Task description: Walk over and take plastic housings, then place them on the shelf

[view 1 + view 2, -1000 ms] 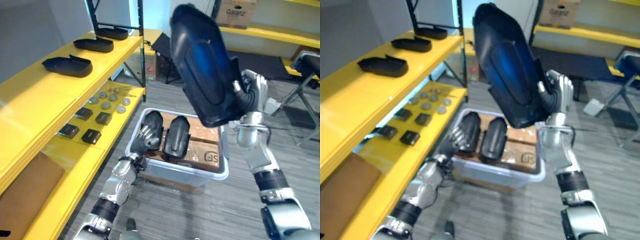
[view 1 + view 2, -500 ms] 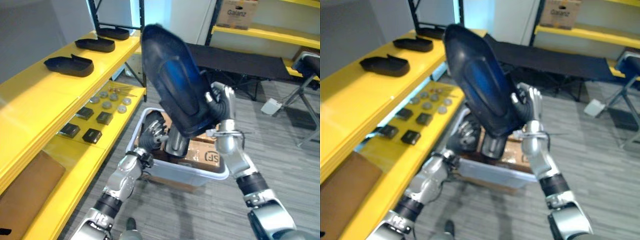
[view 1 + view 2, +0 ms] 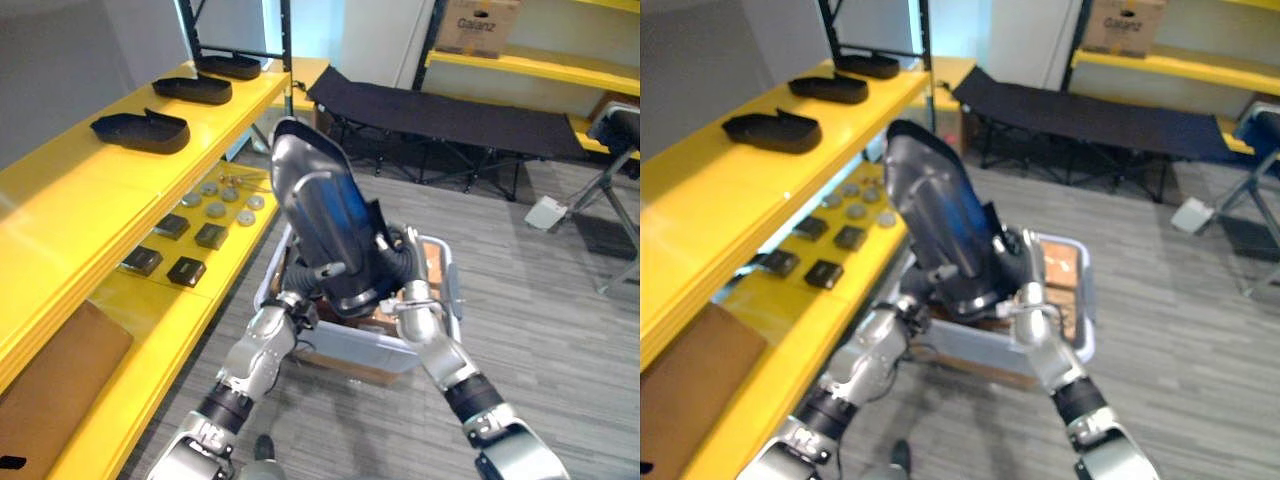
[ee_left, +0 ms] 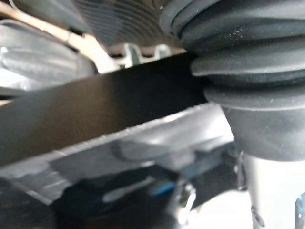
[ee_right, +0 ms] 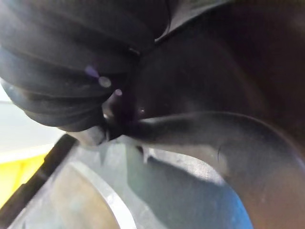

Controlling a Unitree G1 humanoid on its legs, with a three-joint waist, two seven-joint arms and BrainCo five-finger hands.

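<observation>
- Your right hand holds the large glossy dark plastic housing (image 3: 325, 215); left hand: still open, not yet gripping it.
- Yellow metal shelf (image 3: 90, 195) at 9 o'clock, grey carpet floor (image 3: 560, 310) at 3.

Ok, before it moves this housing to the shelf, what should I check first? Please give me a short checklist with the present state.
1. Clearance of the held housing from the bin: ok, it is raised above it.
2. Hold of the left hand: not ok, its fingers are still spread at the housing.
3. Hold of the right hand: ok, it is closed on the housing.
4. Free place on the top shelf: ok, there is bare yellow surface nearer than the three shelved housings.
5. Position over the shelf: not ok, the housing hangs above the bin, beside the shelf.
</observation>
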